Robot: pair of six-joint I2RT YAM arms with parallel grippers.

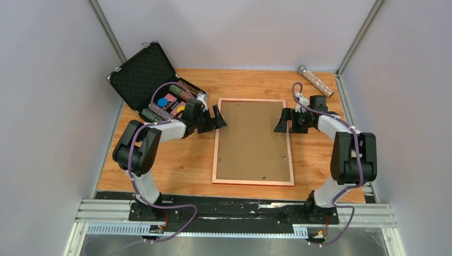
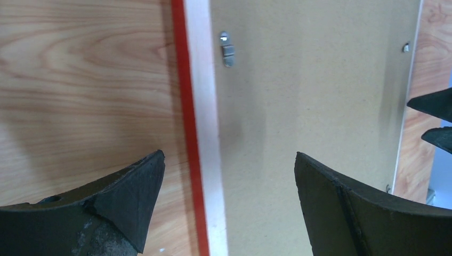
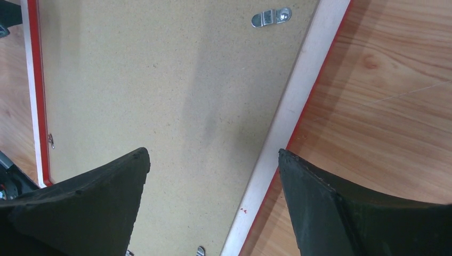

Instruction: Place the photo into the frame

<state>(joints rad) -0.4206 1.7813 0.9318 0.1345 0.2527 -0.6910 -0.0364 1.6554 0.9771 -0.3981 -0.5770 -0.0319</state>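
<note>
Pinkish-copper rim upward: the frame, flat at the centre of the wooden table, long sides running 12 to 6 o'clock, with a thin line of red along its outer edge in both wrist views. Filling its opening and covering everything beneath, a plain brown backing board. On that board just beside the rim, small metal clips, one near each long side in the close views and more toward the 6 o'clock end.

At the frame's 9 o'clock side, toward the far end: left gripper, jaws spread wide and holding nothing, astride the rim with one finger over bare wood and the other over the board. At the 3 o'clock side, directly opposite: right gripper, likewise spread wide and empty, also astride its rim. Impossible to tell whether either one touches the frame.

At 10 o'clock on the table, close behind the left arm: an open black foam-lined case, lid tilted back, with dark rolls and small coloured pieces inside. At 1 o'clock, well apart from the frame near the far corner: a glittery tube lying on its side.
</note>
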